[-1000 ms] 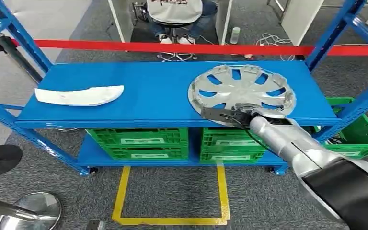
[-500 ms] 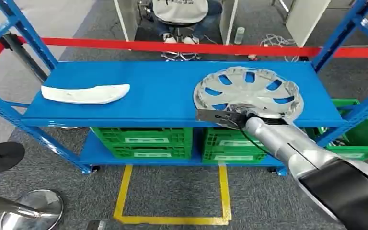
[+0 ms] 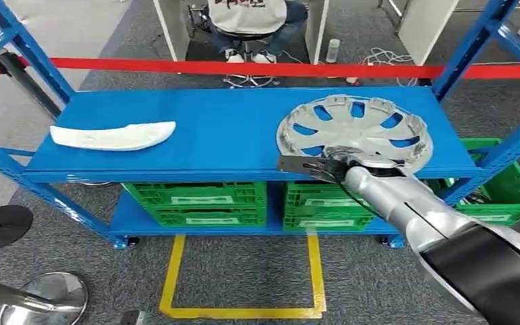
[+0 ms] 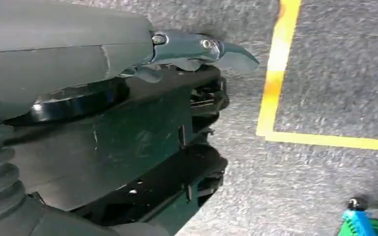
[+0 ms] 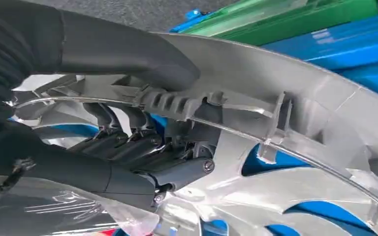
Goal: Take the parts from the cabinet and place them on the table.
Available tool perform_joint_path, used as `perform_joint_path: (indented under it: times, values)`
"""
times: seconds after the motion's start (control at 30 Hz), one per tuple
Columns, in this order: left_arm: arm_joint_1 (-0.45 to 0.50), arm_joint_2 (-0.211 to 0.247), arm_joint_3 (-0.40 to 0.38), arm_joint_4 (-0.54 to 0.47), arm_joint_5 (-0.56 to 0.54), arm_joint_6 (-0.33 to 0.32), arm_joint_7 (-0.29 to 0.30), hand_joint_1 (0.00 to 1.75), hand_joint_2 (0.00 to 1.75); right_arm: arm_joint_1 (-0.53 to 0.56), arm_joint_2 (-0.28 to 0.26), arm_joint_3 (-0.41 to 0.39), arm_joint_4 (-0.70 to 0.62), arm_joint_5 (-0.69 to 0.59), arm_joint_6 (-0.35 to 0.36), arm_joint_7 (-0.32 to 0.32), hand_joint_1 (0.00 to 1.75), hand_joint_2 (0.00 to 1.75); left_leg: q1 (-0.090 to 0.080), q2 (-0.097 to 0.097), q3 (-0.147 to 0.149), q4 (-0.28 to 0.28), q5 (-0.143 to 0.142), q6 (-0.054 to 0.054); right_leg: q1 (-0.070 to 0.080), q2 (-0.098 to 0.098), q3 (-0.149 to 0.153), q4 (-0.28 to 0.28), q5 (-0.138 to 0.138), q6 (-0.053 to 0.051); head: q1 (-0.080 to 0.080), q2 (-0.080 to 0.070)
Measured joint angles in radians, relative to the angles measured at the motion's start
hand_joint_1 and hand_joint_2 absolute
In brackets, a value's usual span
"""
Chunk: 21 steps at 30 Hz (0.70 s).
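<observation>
Where thumb meets rim: right robot hand gripping hubcap (silver).

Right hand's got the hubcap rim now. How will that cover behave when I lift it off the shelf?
The hubcap looks like thin moulded plastic with open spokes, so probably light for its size. The right hand grips only the near rim, so the wide disc will likely sag or swing on lifting. The rim looks thin, so it may flex; its small clips look breakable.

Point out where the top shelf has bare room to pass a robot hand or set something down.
Bare blue shelf lies between the white trim piece and the silver hubcap, and along the back edge. The right end is crowded: the hubcap fills it, with the right robot hand gripping its near rim.
</observation>
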Motion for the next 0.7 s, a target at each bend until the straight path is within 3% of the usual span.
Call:
perform_joint_path:
  times: [0.07, 0.13, 0.23, 0.27, 0.3, 0.33, 0.4, 0.43, 0.47, 0.57, 0.6, 0.67, 0.7]
  values:
    - [0.001, 0.000, 0.000, 0.000, 0.000, 0.000, 0.000, 0.00, 1.75, 0.000, 0.000, 0.000, 0.000, 0.000, -0.001, 0.002, 1.75, 1.75, 0.000, 0.000, -0.003, -0.003, 0.002, 0.005, 0.000, -0.001, 0.000, -0.005, 0.004, 0.008, 0.000, 0.000]
    - [0.000, -0.001, 0.000, 0.000, 0.000, 0.000, 0.001, 0.00, 1.75, -0.002, 0.000, 0.001, 0.000, 0.000, 0.000, 0.002, 1.75, 1.75, 0.008, 0.003, 0.004, -0.015, 0.010, 0.019, -0.001, -0.003, -0.021, 0.026, -0.026, 0.017, 0.004, 0.000]
    - [0.000, -0.001, 0.000, 0.000, -0.002, 0.003, 0.011, 0.00, 1.75, 0.002, 0.000, 0.002, 0.003, 0.001, 0.001, 0.002, 1.75, 1.75, 0.008, 0.004, 0.002, -0.014, 0.010, 0.023, -0.002, -0.003, -0.125, 0.248, -0.123, 0.023, 0.009, 0.000]
    - [0.001, -0.001, 0.001, 0.000, -0.001, 0.002, 0.011, 0.00, 1.75, 0.006, 0.000, 0.002, 0.004, 0.002, 0.001, 0.002, 1.75, 1.75, 0.008, 0.004, 0.002, -0.014, 0.010, 0.023, -0.002, -0.003, -0.154, 0.305, -0.135, 0.025, 0.010, 0.000]
    - [0.001, -0.001, 0.002, 0.000, 0.005, -0.005, 0.006, 0.00, 1.75, 0.008, 0.000, 0.002, 0.005, 0.002, 0.001, 0.002, 1.75, 1.75, 0.008, 0.003, 0.003, -0.014, 0.010, 0.024, -0.002, -0.003, -0.158, 0.305, -0.119, 0.025, 0.010, 0.000]
    - [0.001, -0.001, 0.003, 0.000, 0.014, -0.007, 0.005, 0.00, 1.75, 0.007, 0.000, 0.002, 0.005, 0.004, 0.000, 0.003, 1.75, 1.75, 0.008, 0.002, 0.005, -0.013, 0.009, 0.023, -0.003, -0.004, -0.138, 0.259, -0.083, 0.025, 0.010, 0.000]
    - [0.000, -0.003, 0.010, 0.000, 0.023, -0.008, 0.005, 0.00, 1.75, 0.005, 0.000, 0.002, 0.005, 0.006, -0.002, 0.002, 1.75, 1.75, 0.010, 0.001, 0.008, -0.009, 0.004, 0.017, -0.004, -0.006, -0.051, 0.081, 0.008, 0.024, 0.010, 0.000]
    - [0.000, -0.003, 0.012, 0.000, 0.022, -0.009, 0.005, 0.00, 1.75, 0.005, 0.000, 0.002, 0.005, 0.007, -0.003, 0.002, 1.75, 1.75, 0.009, 0.001, 0.007, -0.005, -0.001, 0.011, -0.005, -0.007, -0.024, 0.024, 0.007, 0.024, 0.010, 0.000]
    - [-0.001, -0.002, 0.014, 0.000, 0.022, -0.009, 0.005, 0.00, 1.75, 0.002, 0.001, 0.002, 0.005, 0.007, -0.008, -0.001, 1.75, 1.75, 0.002, -0.001, -0.001, 0.004, -0.003, 0.006, -0.001, -0.005, -0.002, 0.003, -0.002, 0.020, 0.013, 0.000]
    - [0.000, -0.003, 0.020, 0.000, 0.016, -0.013, 0.005, 0.00, 1.75, 0.003, 0.006, -0.001, 0.005, -0.008, -0.049, -0.014, 1.75, 1.75, 0.004, 0.000, -0.001, 0.000, 0.001, -0.003, 0.001, -0.002, -0.008, 0.009, -0.002, 0.002, 0.011, 0.000]
    - [-0.001, -0.003, 0.021, 0.000, 0.014, -0.013, 0.005, 0.00, 1.75, 0.005, 0.012, -0.006, 0.002, -0.021, -0.071, -0.022, 1.75, 1.75, 0.004, 0.000, -0.002, 0.002, -0.006, -0.008, -0.006, -0.004, -0.004, 0.005, 0.000, -0.005, 0.012, 0.000]
    - [-0.001, -0.002, 0.022, 0.000, 0.011, -0.014, -0.002, 0.00, 1.75, 0.007, 0.017, -0.036, -0.005, -0.070, -0.153, -0.054, 1.75, 1.75, 0.005, 0.001, -0.026, 0.064, -0.052, -0.021, -0.007, -0.007, -0.003, 0.005, -0.001, -0.017, 0.004, 0.000]
    - [0.000, -0.001, 0.024, 0.000, 0.011, -0.014, -0.010, 0.00, 1.75, 0.008, 0.021, -0.060, -0.016, -0.108, -0.200, -0.080, 1.75, 1.75, 0.007, 0.001, -0.061, 0.144, -0.093, -0.026, -0.007, -0.007, -0.004, 0.005, -0.001, -0.018, 0.007, 0.000]
